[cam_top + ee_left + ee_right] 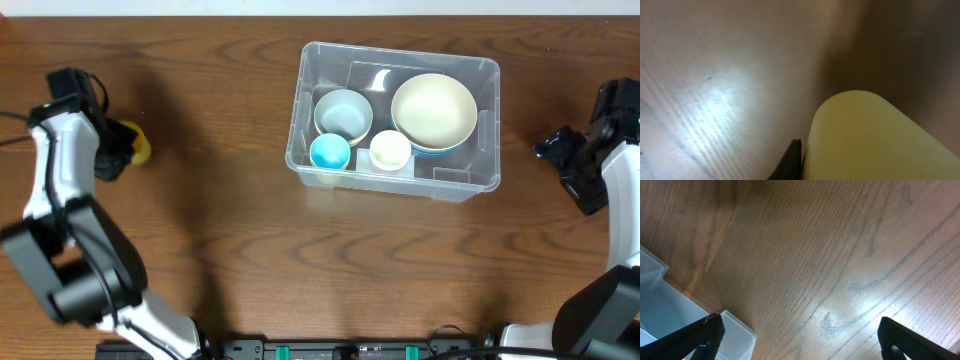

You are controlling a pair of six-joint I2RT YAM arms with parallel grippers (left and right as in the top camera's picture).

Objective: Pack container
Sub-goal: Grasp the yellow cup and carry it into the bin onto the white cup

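The clear plastic container [478,184] stands right of centre in the overhead view. It holds a large cream bowl [433,110], a grey-blue bowl [343,113], a blue cup [330,152] and a cream cup [390,150]. My left gripper [118,150] is at the far left, shut on a yellow cup [141,147]. In the left wrist view one black finger [794,155] presses against the yellow cup [875,140]; the other finger is hidden. My right gripper [553,150] is open and empty just right of the container, whose corner [737,330] shows between its fingers [800,332].
The wooden table [220,230] carries nothing else that I can see. The table's far edge runs along the top of the overhead view. The left arm's body rises from the lower left, the right arm's from the lower right.
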